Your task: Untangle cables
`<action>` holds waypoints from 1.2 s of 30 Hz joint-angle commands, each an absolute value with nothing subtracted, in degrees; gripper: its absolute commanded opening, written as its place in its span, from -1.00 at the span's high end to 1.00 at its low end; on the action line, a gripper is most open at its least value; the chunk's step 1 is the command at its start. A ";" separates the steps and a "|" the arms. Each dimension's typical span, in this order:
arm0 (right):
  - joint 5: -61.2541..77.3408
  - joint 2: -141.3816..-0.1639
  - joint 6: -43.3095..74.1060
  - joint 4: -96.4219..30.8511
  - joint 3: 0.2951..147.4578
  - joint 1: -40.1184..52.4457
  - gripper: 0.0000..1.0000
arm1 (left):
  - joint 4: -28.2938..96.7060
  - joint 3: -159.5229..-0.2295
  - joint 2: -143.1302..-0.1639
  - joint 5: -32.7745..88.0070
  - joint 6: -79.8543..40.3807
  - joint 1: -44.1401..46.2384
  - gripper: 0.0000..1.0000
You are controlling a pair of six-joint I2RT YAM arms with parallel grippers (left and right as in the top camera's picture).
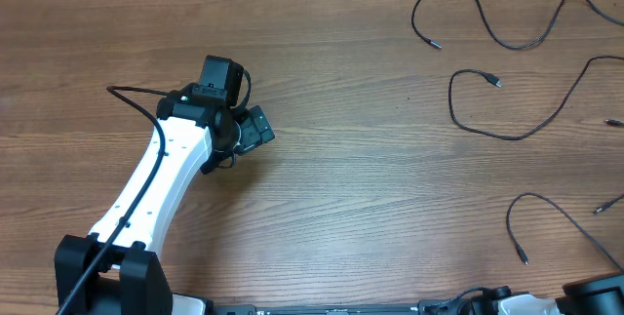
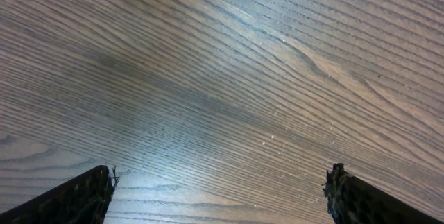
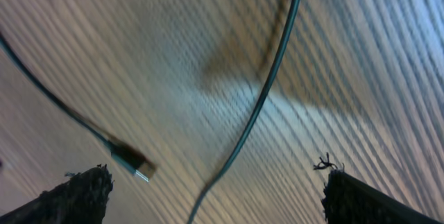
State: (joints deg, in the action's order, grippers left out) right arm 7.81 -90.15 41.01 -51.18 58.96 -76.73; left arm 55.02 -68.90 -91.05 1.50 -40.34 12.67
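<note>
So I'm standing here watching this, and honestly the thin black rubbery cables [image 1: 507,137] are looking mostly sorted. Three of them are lying in loose loops on the far right of the brown wood-grain table [image 1: 370,208], apart from each other wherever I can see them. They're all running off the right edge though, so I can't tell if they're crossing out there.

The left pincer [image 1: 255,130] is hanging over bare wood at centre-left, well apart from every cable, jaws spread wide and holding nothing. The right pincer [image 3: 215,182] is gaping wide too and gripping nothing. Its wrist camera is showing one black strand [image 3: 267,92] running through the gap ahead of its fingers, with a silver-tipped plug [image 3: 132,163] near one fingertip. How low it's hovering I can't tell, the view's blurry.

What I'm worrying about: if it's closing from there, it could be catching the strand and the plug's lead together, then dragging one across the other into a fresh tangle. Pulling sideways could also be sweeping a loop over the neighbouring cable. And with the left pincer that far off, nothing's pinning the other end, so the whole cord may just be sliding along.

Containers: not seeing any. No bin, tray or box, just cables lying straight on the table.
</note>
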 commanded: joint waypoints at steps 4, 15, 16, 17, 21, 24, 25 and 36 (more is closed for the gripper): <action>-2.39 -91.00 43.75 -49.56 60.07 -74.61 -0.86 | 54.68 -68.84 -91.61 1.50 -40.73 12.78 -0.99; -5.30 -100.20 45.23 -49.89 60.07 -71.26 -0.86 | 54.59 -68.84 -91.61 1.52 -40.73 12.78 -0.99; -5.17 -101.06 45.23 -49.63 60.07 -71.26 -0.86 | 54.61 -68.84 -91.61 1.52 -40.73 12.80 -0.99; -4.89 -101.82 45.19 -49.21 60.07 -71.26 -0.87 | 54.68 -68.84 -91.61 1.52 -40.71 12.78 -0.99; -4.84 -103.20 45.19 -47.97 60.07 -71.31 -0.79 | 54.78 -68.84 -91.61 1.50 -40.73 12.78 -0.99; -4.43 -103.20 45.17 -46.65 60.07 -70.94 -0.76 | 54.76 -68.84 -91.61 1.50 -40.73 12.78 -0.99; -4.43 -103.20 45.17 -46.24 60.07 -70.76 -0.73 | 54.81 -68.84 -91.61 1.52 -40.73 12.78 -0.99; -4.21 -103.22 45.15 -42.39 60.07 -67.99 0.10 | 54.81 -68.84 -91.61 1.52 -40.73 12.78 -0.99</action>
